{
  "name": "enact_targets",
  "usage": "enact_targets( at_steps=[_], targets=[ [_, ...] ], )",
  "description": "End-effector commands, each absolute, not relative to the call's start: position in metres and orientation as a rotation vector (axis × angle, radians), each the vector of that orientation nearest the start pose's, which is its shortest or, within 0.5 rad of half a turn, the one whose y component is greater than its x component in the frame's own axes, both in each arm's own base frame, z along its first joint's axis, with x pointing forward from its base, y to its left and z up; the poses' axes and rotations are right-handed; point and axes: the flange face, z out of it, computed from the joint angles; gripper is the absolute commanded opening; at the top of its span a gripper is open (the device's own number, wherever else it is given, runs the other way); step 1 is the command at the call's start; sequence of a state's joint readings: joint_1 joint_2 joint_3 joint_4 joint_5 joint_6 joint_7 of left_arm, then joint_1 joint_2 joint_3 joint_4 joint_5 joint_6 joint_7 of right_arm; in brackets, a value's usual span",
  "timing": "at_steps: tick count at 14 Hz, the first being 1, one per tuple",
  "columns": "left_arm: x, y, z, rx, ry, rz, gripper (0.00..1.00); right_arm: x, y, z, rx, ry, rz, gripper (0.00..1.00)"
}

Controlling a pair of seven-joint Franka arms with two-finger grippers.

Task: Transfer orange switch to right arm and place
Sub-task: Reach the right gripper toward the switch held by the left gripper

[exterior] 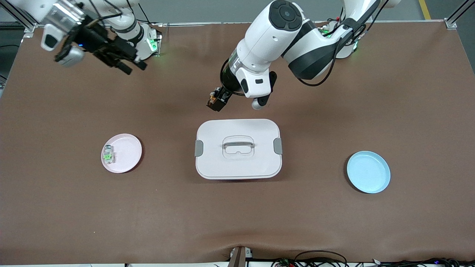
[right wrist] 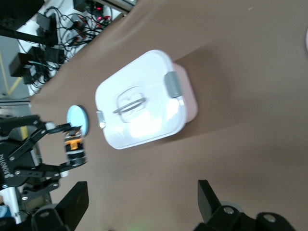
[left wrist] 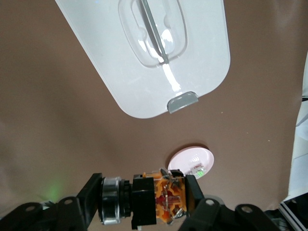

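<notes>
Your left gripper (exterior: 216, 101) hangs in the air above the bare brown table cover (exterior: 371, 92), just off the white rectangular lidded plastic box (exterior: 238, 148) on the side toward the robot-base edge of the desk. Its fingers are clamped on the tiny black switch with the orange-copper middle (left wrist: 163, 199); the left wrist view shows the part lying crosswise between the two pads, with a silvery round cap at one end. In the front view the switch (exterior: 213, 97) shows as a small orange spot at the gripper tip.

Your right gripper (exterior: 128, 63) is moving up in the air over the desk corner by its own base. Its two black fingers (right wrist: 72, 204) stand wide apart with nothing between them. The right wrist view also takes in the left gripper (right wrist: 60, 149) with the switch (right wrist: 73, 143) held in it.

The box sits at the middle of the desk, lid on, grey latches at both short ends, handle lying flat. A round pink plate (exterior: 128, 154) rests toward the right arm's end of the desk and carries a small clear part with green inside (exterior: 108, 155) near its rim. A round light-blue plate (exterior: 368, 172) rests toward the left arm's end, slightly closer to the front-camera edge.
</notes>
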State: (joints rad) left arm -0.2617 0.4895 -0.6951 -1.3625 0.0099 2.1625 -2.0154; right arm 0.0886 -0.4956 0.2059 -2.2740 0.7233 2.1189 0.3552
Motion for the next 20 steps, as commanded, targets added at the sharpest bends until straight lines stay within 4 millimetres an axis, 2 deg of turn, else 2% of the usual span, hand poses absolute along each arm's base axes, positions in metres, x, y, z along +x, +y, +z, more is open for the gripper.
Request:
enact_targets(
  at_steps=[1, 2, 6, 7, 10, 14, 17, 20],
  targets=[
    [0.498, -0.527, 0.536, -2.934, -2.056, 0.511, 0.00, 0.393, 0.196, 0.579, -2.372, 0.482, -0.217, 1.00],
    [0.496, -0.534, 0.531, -2.923, -2.056, 0.537, 0.00, 0.392, 0.209, 0.573, -2.337, 0.498, -0.223, 1.00],
    [0.500, -0.540, 0.528, -2.899, -2.088, 0.575, 0.00, 0.402, 0.249, 0.538, -2.309, 0.515, -0.247, 1.00],
    [0.500, -0.540, 0.527, -2.897, -2.087, 0.576, 0.00, 0.406, 0.254, 0.530, -2.318, 0.505, -0.237, 1.00],
    [0.500, -0.541, 0.525, -2.894, -2.083, 0.579, 0.00, 0.424, 0.254, 0.510, -2.347, 0.476, -0.214, 1.00],
    [0.499, -0.542, 0.521, -2.892, -2.079, 0.580, 0.00, 0.446, 0.269, 0.508, -2.332, 0.479, -0.185, 1.00],
    [0.499, -0.542, 0.521, -2.892, -2.079, 0.580, 0.00, 0.454, 0.276, 0.509, -2.321, 0.481, -0.197, 1.00],
    [0.500, -0.542, 0.520, -2.890, -2.079, 0.581, 0.00, 0.455, 0.288, 0.500, -2.319, 0.482, -0.220, 1.00]
  ],
)
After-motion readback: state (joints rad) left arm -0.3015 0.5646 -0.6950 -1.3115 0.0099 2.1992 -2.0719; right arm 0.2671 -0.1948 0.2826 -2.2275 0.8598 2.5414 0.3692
